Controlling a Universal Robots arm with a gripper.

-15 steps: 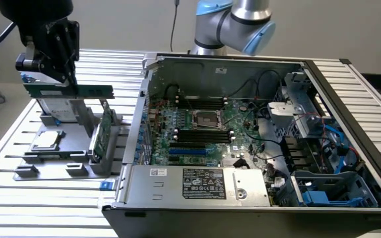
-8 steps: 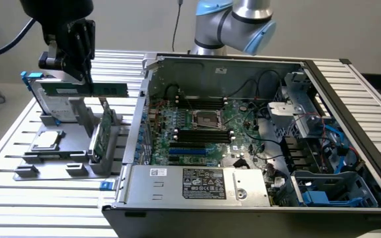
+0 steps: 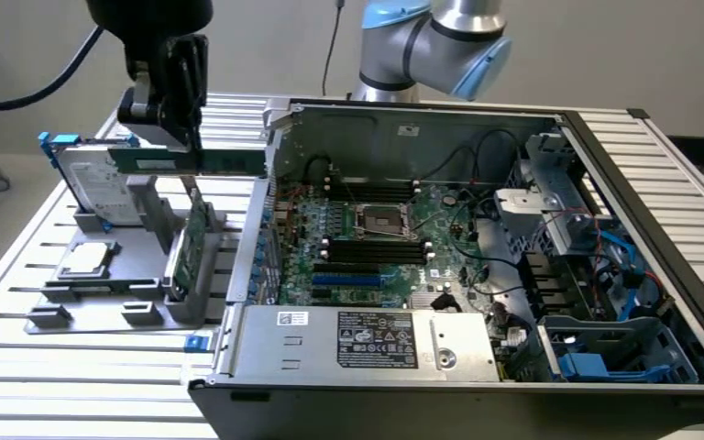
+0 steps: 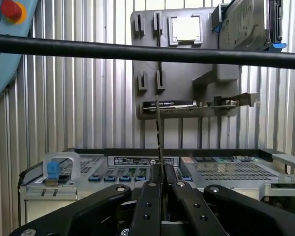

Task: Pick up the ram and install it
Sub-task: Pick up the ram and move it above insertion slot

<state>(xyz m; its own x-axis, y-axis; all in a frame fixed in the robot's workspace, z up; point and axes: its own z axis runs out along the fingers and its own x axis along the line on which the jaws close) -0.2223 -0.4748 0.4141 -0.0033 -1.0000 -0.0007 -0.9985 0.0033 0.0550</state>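
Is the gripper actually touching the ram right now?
Touching. The wrist view shows the gripper clamped on the ram, seen edge-on, with no gap on either side.

open computer case, hard drive

Green circuit-board ram — ribbed bare-metal table

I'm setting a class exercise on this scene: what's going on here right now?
The robot arm's gripper is shut on the ram, holding it above the grey parts holder on the exterior view's left, beside the open computer case. The ram is not yet seated in the motherboard.
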